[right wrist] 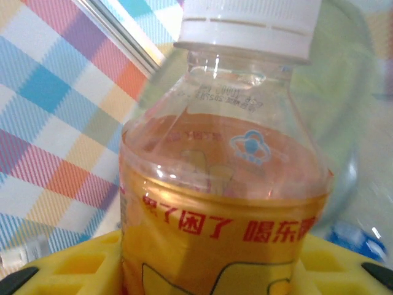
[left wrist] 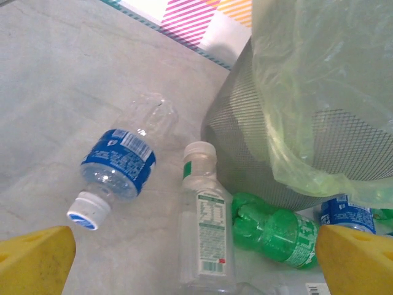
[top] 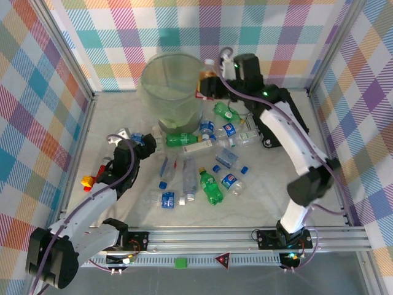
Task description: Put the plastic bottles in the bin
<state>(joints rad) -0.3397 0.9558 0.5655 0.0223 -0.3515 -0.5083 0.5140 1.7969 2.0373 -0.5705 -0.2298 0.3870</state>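
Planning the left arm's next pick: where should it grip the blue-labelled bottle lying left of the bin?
Probably across the labelled middle of the blue-labelled bottle, from straight above. It lies on its side, clear of the green-labelled bottle, leaving room on both sides.

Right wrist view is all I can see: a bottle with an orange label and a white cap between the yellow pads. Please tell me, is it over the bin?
Observer: In the top view the right end effector holds the orange-label bottle at the right rim of the bin. I cannot tell whether it is past the rim.
Operator: Is the left arm in the way?
Observer: No. The left end effector is low at the bin's near left side, apart from the right one.
Operator: Does it carry something?
Observer: No. It is open, and a blue-label bottle lies on the table ahead of it.
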